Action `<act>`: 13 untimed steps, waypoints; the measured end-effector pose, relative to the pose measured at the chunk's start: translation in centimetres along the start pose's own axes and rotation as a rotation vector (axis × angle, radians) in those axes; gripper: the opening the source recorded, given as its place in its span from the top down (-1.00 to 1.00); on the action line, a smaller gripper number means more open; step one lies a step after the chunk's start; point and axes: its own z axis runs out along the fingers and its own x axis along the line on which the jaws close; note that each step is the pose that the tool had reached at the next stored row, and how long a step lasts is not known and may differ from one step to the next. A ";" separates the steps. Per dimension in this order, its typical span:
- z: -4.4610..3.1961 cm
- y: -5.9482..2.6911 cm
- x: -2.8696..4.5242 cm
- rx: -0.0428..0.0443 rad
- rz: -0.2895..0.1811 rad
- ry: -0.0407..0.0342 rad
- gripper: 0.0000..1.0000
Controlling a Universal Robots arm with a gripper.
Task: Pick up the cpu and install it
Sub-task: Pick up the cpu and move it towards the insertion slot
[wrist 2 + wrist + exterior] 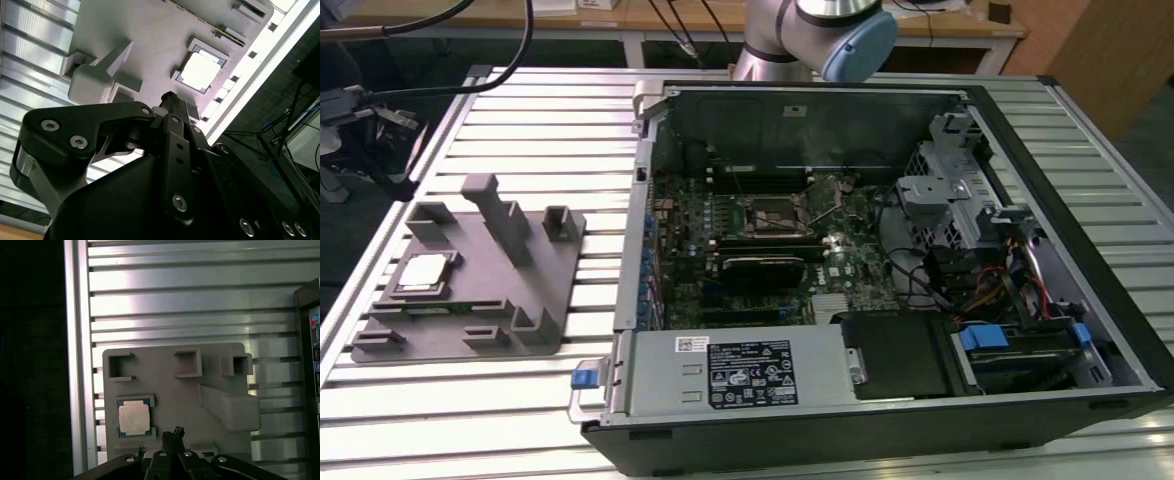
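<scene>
Cpu (424,272) lies flat in a square recess of a grey holder plate (467,305), at the middle left of the exterior view. Its silver top shines inside a thin pale rim. In the first wrist view the gripper (173,432) hangs above the plate, apart from the chip, closed tight on nothing. A slatted aluminium table (520,110) carries the plate and, toward the exterior view's right, an open computer case (854,440).

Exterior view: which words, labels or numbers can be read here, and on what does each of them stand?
Nothing can be read as text.
Black label on the power supply: white print, too small to read.
White sticker next to the black label: too small to read.
cpu lying in the grey holder: no marking can be made out on its top.
</scene>
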 end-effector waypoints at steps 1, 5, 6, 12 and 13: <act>0.03 -0.01 0.01 0.0001 0.000 0.0001 0.79; 0.15 -0.02 0.08 0.0000 0.000 0.0000 0.79; 0.17 -0.02 0.10 0.0001 0.000 0.0000 0.79; 0.30 -0.04 0.18 0.0000 0.000 -0.0001 0.79; 0.32 -0.04 0.19 -0.0001 0.000 -0.0001 0.79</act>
